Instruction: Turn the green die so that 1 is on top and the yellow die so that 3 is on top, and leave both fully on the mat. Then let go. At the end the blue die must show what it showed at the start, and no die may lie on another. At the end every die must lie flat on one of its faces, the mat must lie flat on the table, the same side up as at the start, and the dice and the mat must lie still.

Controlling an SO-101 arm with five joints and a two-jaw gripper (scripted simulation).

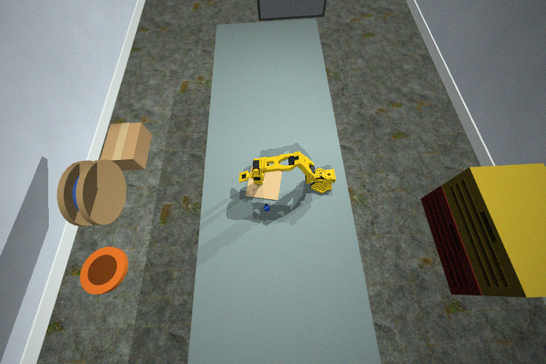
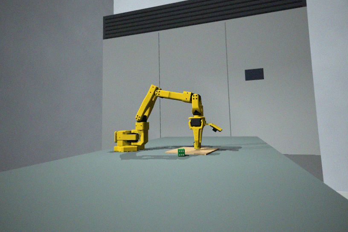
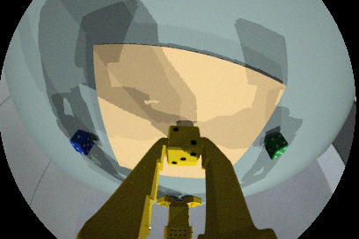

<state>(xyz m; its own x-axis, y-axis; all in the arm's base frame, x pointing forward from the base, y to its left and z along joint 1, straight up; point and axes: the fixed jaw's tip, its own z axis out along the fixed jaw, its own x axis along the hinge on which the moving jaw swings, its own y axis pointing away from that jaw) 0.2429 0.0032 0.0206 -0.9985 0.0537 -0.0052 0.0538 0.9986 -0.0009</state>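
My gripper (image 2: 197, 147) (image 3: 184, 145) points down low over the tan mat (image 1: 269, 188) (image 2: 211, 150) (image 3: 220, 82), shut on the yellow die (image 3: 184, 156). In the wrist view the die shows a shaded face with two pips and a bright face with three. I cannot tell whether it touches the mat. The green die (image 2: 181, 152) (image 3: 276, 145) lies on the table beside the mat, a six facing the exterior camera; the arm hides it in the top view. The blue die (image 1: 266, 207) (image 3: 82, 141) lies on the table off the mat's opposite side. It is hidden in the exterior view.
The arm's base (image 1: 322, 185) (image 2: 126, 148) stands on the long grey-green table (image 1: 282, 285) (image 2: 168, 195), to the right of the mat in the top view. Boxes, a cable reel and an orange ring are on the floor, away from the table.
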